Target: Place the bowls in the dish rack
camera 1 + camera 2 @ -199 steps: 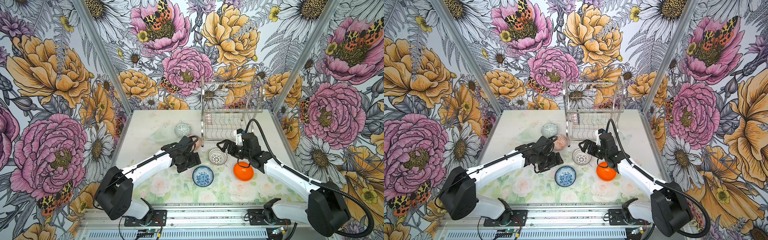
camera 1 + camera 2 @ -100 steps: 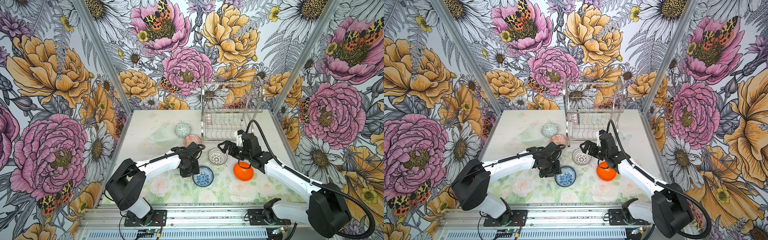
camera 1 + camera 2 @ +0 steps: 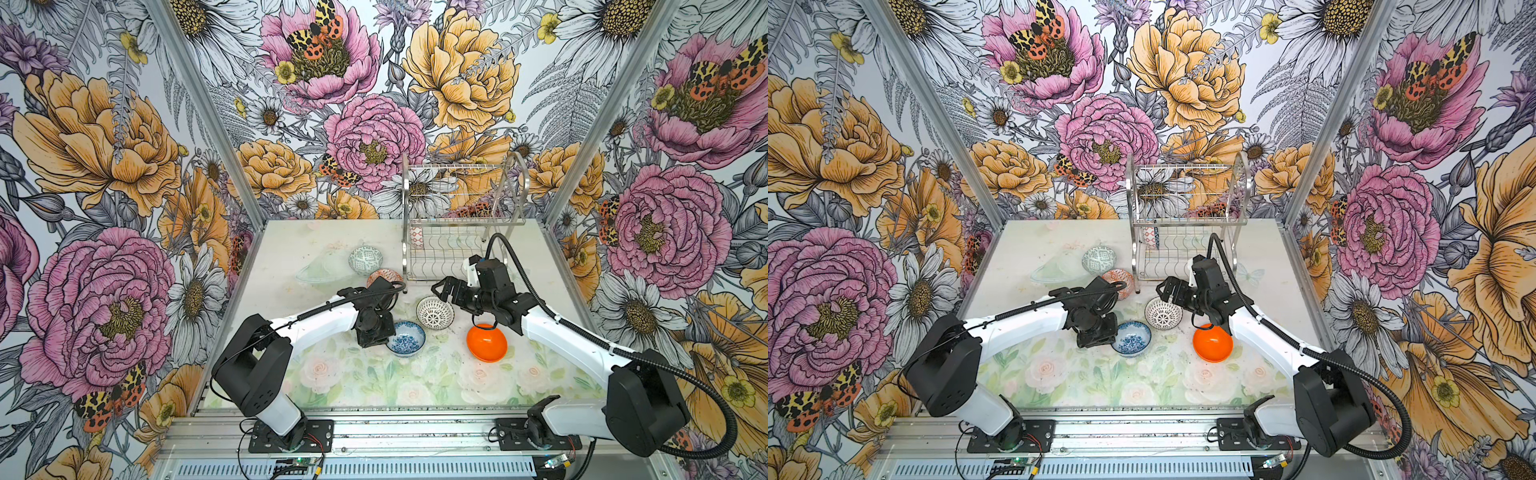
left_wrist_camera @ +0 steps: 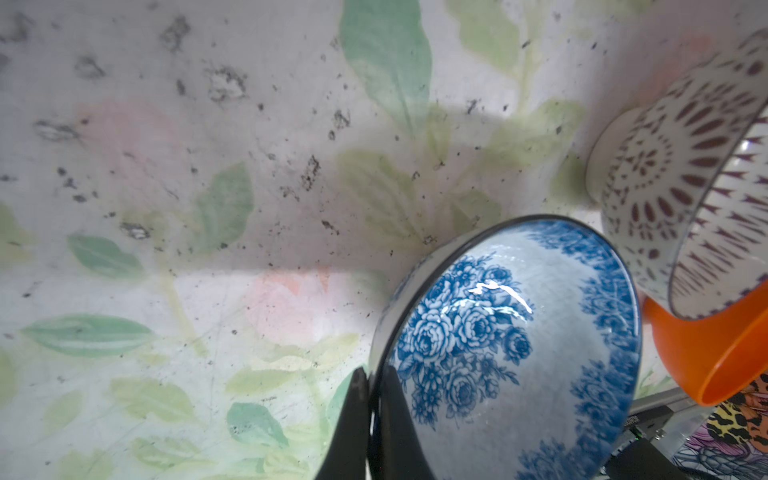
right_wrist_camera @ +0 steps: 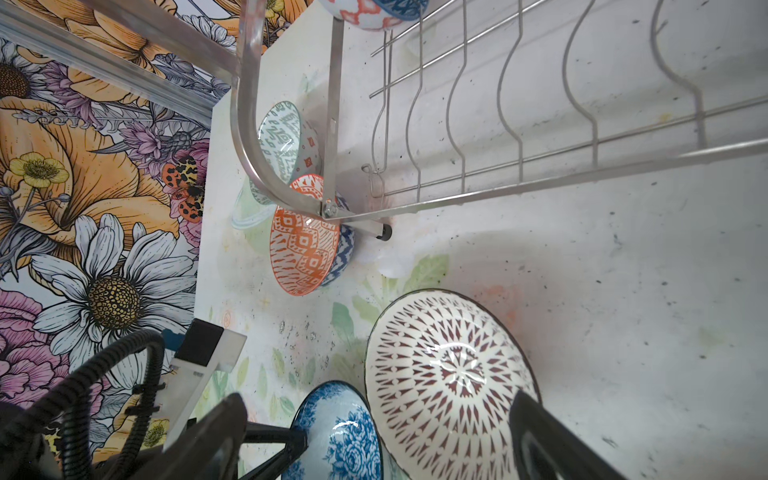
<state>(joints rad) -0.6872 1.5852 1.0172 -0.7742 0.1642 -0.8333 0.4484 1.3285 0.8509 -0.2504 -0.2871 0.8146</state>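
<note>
We see left gripper pinched on left rim of blue floral bowl, on table; lattice bowl just beside; right gripper gaping wide over it, empty; dish rack behind, one patterned bowl in its lower tier.

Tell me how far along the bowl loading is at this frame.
Done: one patterned bowl stands in the lower tier of the dish rack. In hand: the left gripper is shut on the rim of the blue floral bowl; the right gripper hangs open over the lattice bowl. Left: those two plus the grey-green bowl, orange-white bowl and plain orange bowl, all outside the rack.
</note>
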